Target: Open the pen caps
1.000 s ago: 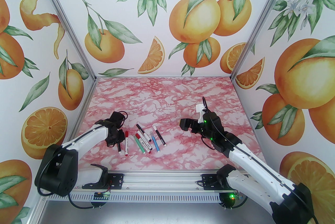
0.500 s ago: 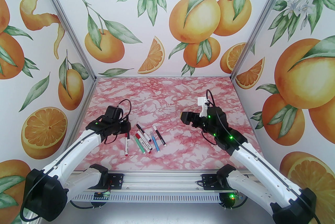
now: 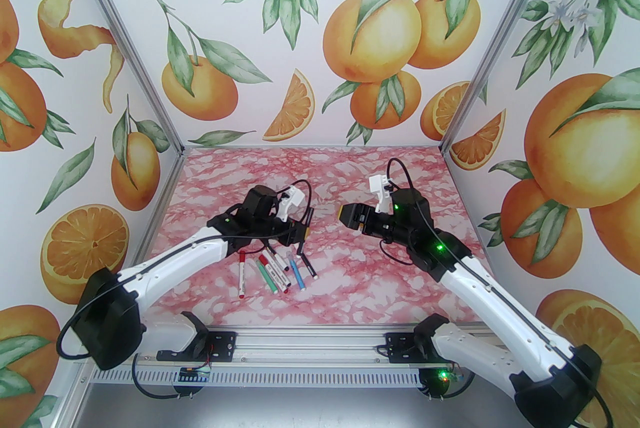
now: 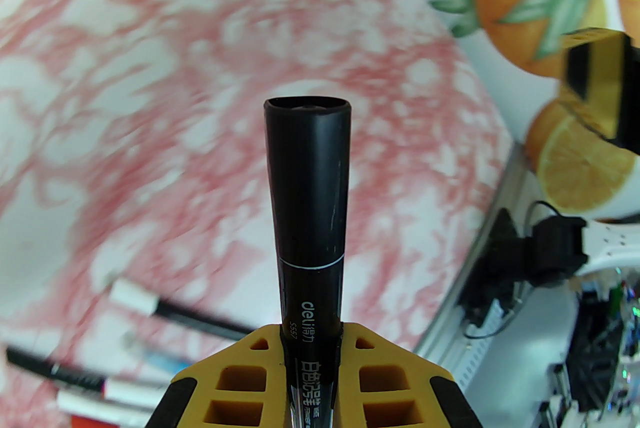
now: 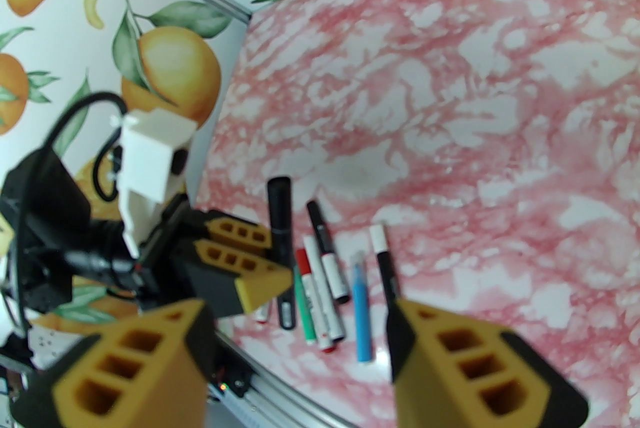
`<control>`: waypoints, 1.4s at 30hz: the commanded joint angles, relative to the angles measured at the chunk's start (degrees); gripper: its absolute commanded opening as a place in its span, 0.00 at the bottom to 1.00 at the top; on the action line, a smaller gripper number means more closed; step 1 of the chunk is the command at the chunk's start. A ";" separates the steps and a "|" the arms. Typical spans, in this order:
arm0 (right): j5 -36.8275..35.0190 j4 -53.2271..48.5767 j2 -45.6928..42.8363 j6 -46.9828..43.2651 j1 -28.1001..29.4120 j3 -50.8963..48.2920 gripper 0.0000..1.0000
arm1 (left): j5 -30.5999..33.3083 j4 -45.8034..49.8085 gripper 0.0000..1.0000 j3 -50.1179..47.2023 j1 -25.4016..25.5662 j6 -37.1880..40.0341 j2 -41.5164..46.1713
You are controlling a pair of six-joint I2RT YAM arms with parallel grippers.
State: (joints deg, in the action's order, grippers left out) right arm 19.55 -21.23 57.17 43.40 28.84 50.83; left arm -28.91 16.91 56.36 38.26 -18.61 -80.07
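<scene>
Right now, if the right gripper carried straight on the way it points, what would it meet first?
Most likely the black pen the left gripper holds above the table: the right gripper points leftward at it, jaws open. Depth is unclear, so it could pass beside.

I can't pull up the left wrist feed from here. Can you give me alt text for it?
A black pen is clamped in the left gripper, with its black cap on and pointing up. Behind it is the pink marbled table, with other pens lying blurred at the lower left.
</scene>
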 commanded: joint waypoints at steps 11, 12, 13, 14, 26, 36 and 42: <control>0.70 7.41 2.22 4.24 1.20 -3.44 0.59 | -7.06 -7.82 0.12 3.50 5.45 -0.40 -5.18; -0.10 7.14 2.24 4.32 1.31 -3.66 0.59 | -7.08 -8.09 0.12 3.45 5.64 -0.57 -5.09; -1.09 6.80 2.17 4.48 1.44 -3.78 0.59 | -6.96 -8.11 0.12 3.49 5.71 -0.77 -5.09; -2.16 6.56 2.15 4.67 1.50 -4.10 0.59 | -7.12 -8.20 0.12 3.50 5.85 -0.86 -5.09; -2.99 8.58 2.77 6.21 1.62 -5.30 0.55 | -8.01 -7.64 0.12 4.68 7.34 -0.38 -5.70; -1.63 8.67 4.18 6.61 1.77 -5.23 0.49 | -7.57 -7.50 0.12 5.34 8.17 -0.02 -5.58; -1.35 8.54 4.61 6.61 1.86 -5.22 0.45 | -7.53 -7.24 0.12 5.25 8.23 0.20 -5.36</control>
State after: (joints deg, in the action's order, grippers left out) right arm 17.87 -13.34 61.30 49.71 30.35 46.44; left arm -35.57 10.74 59.48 46.19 -19.27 -85.65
